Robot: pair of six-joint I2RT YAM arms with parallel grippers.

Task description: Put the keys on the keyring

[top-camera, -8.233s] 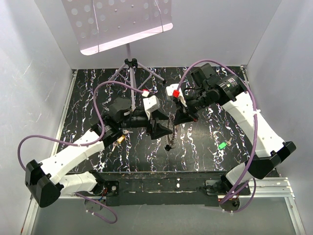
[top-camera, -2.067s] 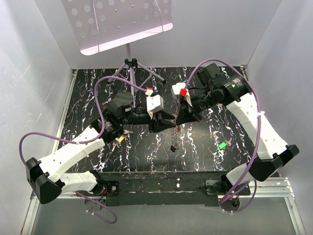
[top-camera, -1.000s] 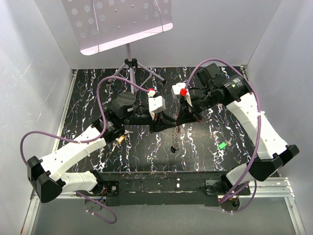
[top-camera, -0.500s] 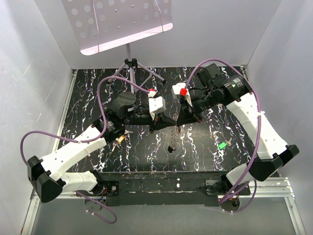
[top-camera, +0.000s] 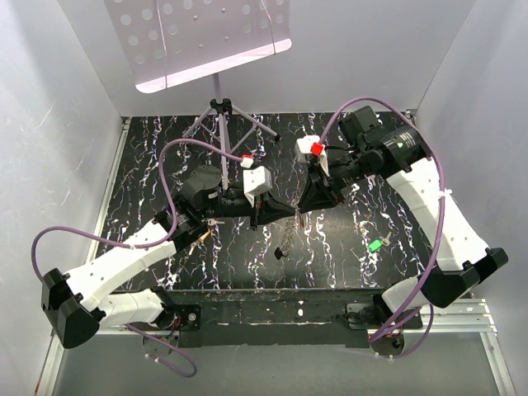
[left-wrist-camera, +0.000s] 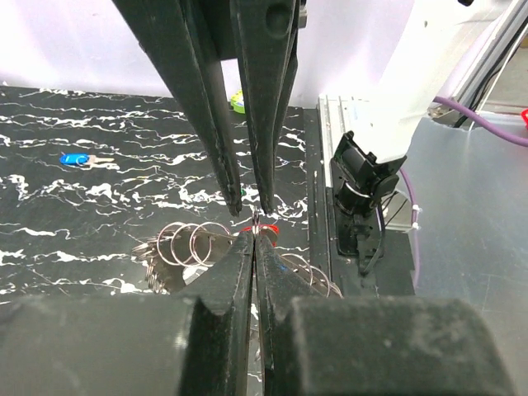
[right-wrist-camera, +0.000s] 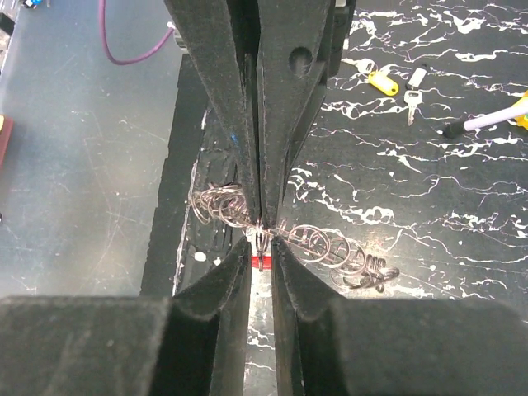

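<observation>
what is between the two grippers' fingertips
a chain of key rings, pinched by the left gripper tip to tip with the right gripper; both wrist views show it

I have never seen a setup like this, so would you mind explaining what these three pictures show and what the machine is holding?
These are two white robot arms, the left arm and the right arm, bolted at the near edge of a black marbled table. One picture looks down from above. The other two come from a camera on each wrist, so the dark fingers at the bottom of each are that arm's own. The left gripper is shut on a chain of metal rings. The right gripper meets it tip to tip, with its jaws slightly apart. A green-headed key and a blue-headed key lie loose on the table.
</observation>
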